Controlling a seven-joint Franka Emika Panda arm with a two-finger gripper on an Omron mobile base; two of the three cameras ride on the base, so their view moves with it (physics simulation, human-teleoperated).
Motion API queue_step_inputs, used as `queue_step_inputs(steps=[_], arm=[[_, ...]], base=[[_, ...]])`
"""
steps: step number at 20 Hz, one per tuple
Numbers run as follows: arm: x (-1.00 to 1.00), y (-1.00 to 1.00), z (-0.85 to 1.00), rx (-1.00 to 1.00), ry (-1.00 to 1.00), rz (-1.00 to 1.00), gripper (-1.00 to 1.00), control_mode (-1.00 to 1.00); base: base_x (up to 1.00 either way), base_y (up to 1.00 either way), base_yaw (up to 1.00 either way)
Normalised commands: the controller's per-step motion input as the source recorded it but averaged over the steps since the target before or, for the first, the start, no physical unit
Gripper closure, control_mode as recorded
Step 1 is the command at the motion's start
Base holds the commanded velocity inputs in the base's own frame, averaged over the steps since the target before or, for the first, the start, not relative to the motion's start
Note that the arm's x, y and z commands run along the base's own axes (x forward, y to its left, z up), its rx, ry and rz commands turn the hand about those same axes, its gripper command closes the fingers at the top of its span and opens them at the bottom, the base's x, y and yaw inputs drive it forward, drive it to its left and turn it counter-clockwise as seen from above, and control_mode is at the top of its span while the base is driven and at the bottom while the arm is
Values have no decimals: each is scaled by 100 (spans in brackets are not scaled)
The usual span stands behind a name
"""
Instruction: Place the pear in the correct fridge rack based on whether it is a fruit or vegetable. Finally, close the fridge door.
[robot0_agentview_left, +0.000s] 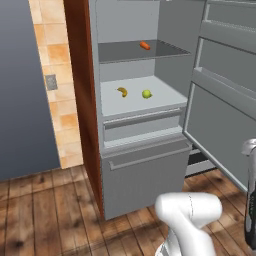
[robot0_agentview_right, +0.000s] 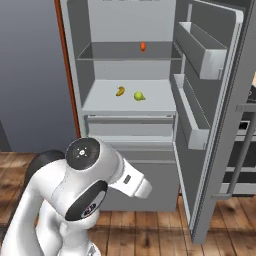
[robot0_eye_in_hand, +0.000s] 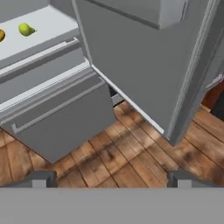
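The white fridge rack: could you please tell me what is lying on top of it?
On the fridge rack lie the pear and a banana just left of it, apart. The rack's far back corners are partly hidden by the fridge walls.

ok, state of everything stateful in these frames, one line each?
door: wide open
pear: lying on the white rack, right of the banana, not held
banana: lying on the same rack
carrot: on the darker shelf above
rack: holds pear and banana
drawer: shut
gripper: jaws apart, empty, aimed at the floor by the door
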Motion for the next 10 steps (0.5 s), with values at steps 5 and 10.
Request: queue_step_inputs(steps=[5,10], arm=[[-100,-100,-7,7,-8,-17,-100,-100],[-83,-100,-18,6,-5,-9,-100,-100]], base=[[0,0,0],[0,0,0]])
